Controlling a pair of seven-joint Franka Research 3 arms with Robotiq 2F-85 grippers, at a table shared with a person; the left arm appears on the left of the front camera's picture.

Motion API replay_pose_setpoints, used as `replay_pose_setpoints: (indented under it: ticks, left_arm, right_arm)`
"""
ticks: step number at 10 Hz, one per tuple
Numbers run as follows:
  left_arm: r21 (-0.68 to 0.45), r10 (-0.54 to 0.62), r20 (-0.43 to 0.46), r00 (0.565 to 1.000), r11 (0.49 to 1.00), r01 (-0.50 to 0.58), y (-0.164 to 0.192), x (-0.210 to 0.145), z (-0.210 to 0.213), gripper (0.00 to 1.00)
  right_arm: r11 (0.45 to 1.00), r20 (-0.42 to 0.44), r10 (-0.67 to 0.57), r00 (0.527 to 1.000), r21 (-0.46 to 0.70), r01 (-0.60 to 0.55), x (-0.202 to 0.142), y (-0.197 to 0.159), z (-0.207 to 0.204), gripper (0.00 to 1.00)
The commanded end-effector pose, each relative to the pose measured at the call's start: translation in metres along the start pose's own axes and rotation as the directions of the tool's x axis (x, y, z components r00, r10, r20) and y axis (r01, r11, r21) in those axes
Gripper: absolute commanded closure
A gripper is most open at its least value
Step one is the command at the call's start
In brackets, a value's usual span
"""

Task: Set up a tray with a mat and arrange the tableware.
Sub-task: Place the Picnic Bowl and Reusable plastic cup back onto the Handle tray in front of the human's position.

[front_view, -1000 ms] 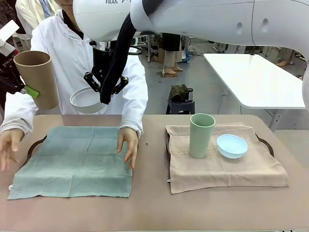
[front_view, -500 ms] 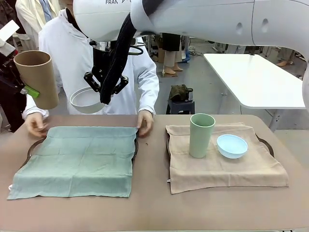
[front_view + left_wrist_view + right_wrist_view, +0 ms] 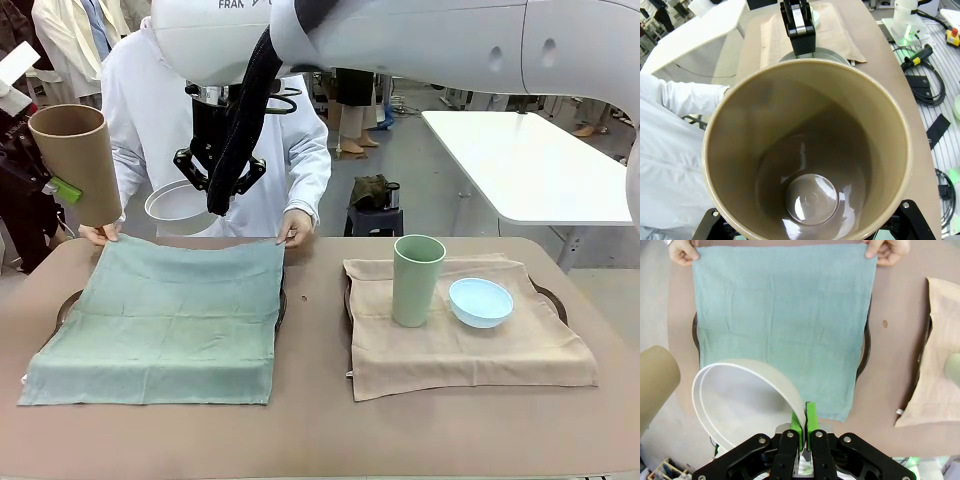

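Overhead, smooth round white bowl (image 3: 740,405); soft green mat (image 3: 160,320).

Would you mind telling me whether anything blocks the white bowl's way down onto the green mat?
Nothing stands on the green mat under the white bowl, but the person's hands hold its far corners, at the mat's edge.

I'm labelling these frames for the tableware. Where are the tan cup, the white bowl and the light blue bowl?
tan cup (image 3: 78,165), front view, on its outer side wall.
white bowl (image 3: 735,402), right wrist view, on its inner surface.
light blue bowl (image 3: 481,301), front view, inside its hollow.
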State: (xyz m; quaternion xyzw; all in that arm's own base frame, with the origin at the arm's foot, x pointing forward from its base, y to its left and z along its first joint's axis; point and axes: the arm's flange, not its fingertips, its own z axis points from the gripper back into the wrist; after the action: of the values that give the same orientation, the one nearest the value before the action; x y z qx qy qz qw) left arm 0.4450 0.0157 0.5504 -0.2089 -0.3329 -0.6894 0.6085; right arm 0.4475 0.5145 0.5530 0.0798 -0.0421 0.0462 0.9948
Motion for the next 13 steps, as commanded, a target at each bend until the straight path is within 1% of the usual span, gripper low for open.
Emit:
replay_pose_setpoints:
  ticks: [1,11,12,13]
  left_arm:
    - [0.003,-0.007,-0.009,1.0,1.0,0.007,0.0,0.001,0.0,1.0]
    - [0.003,-0.007,-0.009,1.0,1.0,0.007,0.0,0.001,0.0,1.0]
    - [0.0,0.0,0.0,1.0,1.0,0.0,0.0,0.0,0.0,0.16]
    - [-0.084,0.031,0.095,0.995,0.996,-0.023,0.007,-0.02,-0.008,0.16]
  right_arm:
    - [1.0,0.001,-0.001,1.0,0.001,0.001,0.001,0.0,0.0,1.0]
    - [1.0,0.001,-0.001,1.0,0.001,0.001,0.001,0.0,0.0,1.0]
    - [1.0,0.0,0.0,1.0,0.0,0.0,0.0,0.0,0.0,0.95]
    - [0.996,-0.043,0.025,0.999,0.089,-0.021,0.005,-0.01,-0.019,0.95]
